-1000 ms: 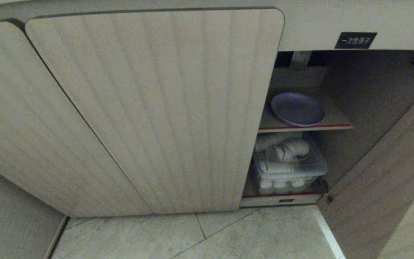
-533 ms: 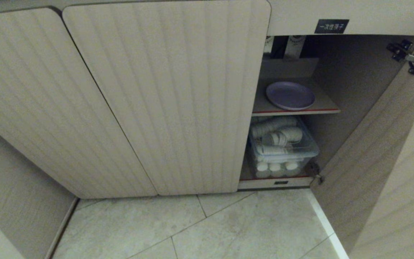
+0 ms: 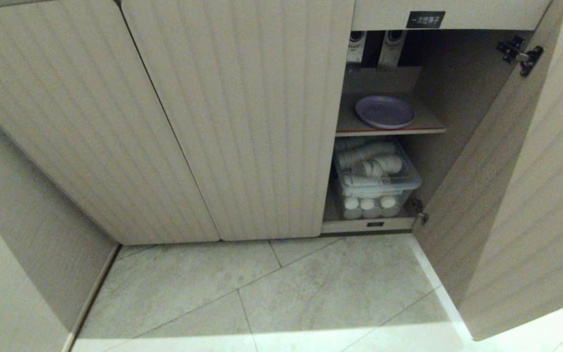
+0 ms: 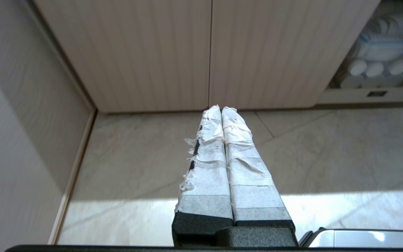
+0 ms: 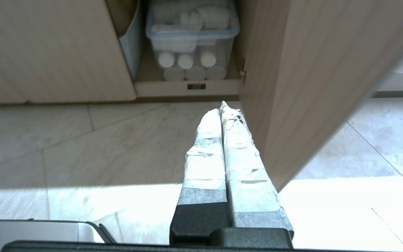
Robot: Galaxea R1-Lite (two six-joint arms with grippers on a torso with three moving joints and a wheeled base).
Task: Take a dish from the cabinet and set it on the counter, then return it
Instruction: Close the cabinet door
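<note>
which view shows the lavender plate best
The head view: the lavender plate lies in full sight on the cabinet's red-edged shelf. Neither wrist view shows the plate; both reach only the clear bin of white cups below.

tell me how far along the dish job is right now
Judged from how things lie: the cabinet's right door stands open and the lavender dish lies on the red-edged shelf. Nothing is in hand: the left gripper and right gripper are shut, empty, above the floor. Whether the counter trip is done can't be told.
</note>
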